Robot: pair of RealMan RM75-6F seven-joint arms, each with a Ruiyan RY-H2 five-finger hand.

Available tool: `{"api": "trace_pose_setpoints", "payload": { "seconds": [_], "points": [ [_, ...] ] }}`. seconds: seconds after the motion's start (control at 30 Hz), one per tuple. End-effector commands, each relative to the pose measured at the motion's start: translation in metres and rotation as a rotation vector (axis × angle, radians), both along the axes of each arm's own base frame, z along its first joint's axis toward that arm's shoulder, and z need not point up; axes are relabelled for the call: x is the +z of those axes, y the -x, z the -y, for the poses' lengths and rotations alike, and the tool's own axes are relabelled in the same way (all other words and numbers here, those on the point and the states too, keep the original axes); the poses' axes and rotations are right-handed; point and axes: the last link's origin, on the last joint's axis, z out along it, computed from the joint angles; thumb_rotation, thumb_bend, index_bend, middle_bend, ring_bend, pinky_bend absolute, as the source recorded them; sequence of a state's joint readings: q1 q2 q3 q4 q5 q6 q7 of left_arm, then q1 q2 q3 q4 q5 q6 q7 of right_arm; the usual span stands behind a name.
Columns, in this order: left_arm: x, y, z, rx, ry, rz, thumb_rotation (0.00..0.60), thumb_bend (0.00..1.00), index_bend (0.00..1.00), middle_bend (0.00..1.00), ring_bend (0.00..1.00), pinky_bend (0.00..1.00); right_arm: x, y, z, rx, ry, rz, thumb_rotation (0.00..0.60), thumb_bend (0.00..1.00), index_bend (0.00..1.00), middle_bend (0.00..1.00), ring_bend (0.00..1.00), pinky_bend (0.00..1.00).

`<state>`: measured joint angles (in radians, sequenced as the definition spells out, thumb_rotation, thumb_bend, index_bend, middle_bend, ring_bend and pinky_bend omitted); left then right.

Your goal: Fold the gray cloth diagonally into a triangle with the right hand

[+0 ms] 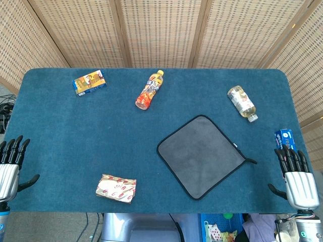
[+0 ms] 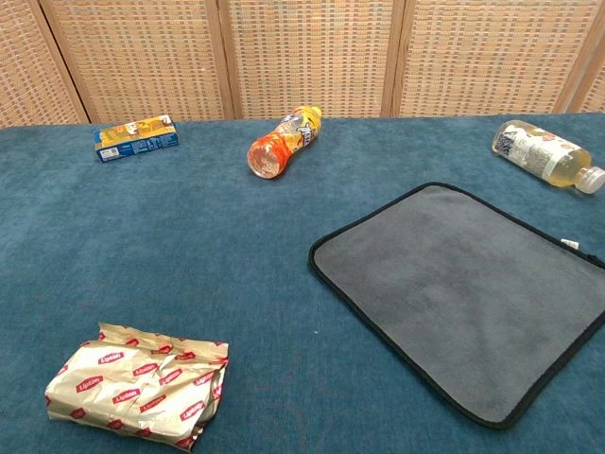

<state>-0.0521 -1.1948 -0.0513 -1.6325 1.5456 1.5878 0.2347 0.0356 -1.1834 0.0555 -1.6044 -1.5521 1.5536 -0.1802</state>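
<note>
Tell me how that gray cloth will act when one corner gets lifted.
The gray cloth lies flat and thin, so it will probably droop limply. Its fuzzy surface on the blue table cover may cling rather than slide. It looks light for its size.

You are working at a staged test bench, more lab than home. A table [image 1: 60, 131] covered in blue carpet-like fabric stands before woven cane screen panels [image 1: 161, 30] in wooden frames that close off the background. Loose cables [image 1: 4, 103] lie on the floor at the left edge, and cluttered bins [image 1: 222, 229] sit beneath the table's near side.
</note>
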Motion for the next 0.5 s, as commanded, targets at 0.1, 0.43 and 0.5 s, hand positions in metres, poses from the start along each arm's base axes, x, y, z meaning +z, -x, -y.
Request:
{"api": "trace_pose_setpoints", "payload": {
  "seconds": [0.1,0.43,0.5],
  "points": [
    [-0.0001,0.0000,-0.0004,0.000,0.001,0.001,0.600,0.09,0.00,0.00,0.00,0.00,-0.0002,0.0006,0.0004,-0.004,-0.002,0.000,0.600,0.00,0.00,0.00,0.00,0.00],
    [0.0008,0.0000,-0.0007,0.000,-0.001,0.006,0.600,0.09,0.00,0.00,0.00,0.00,-0.0007,-0.0010,-0.0003,-0.002,-0.007,0.007,0.600,0.00,0.00,0.00,0.00,0.00],
    [0.0002,0.0006,-0.0013,0.002,0.003,0.006,0.600,0.09,0.00,0.00,0.00,0.00,-0.0008,-0.0017,-0.0002,-0.001,-0.008,0.008,0.600,0.00,0.00,0.00,0.00,0.00]
  ]
}}
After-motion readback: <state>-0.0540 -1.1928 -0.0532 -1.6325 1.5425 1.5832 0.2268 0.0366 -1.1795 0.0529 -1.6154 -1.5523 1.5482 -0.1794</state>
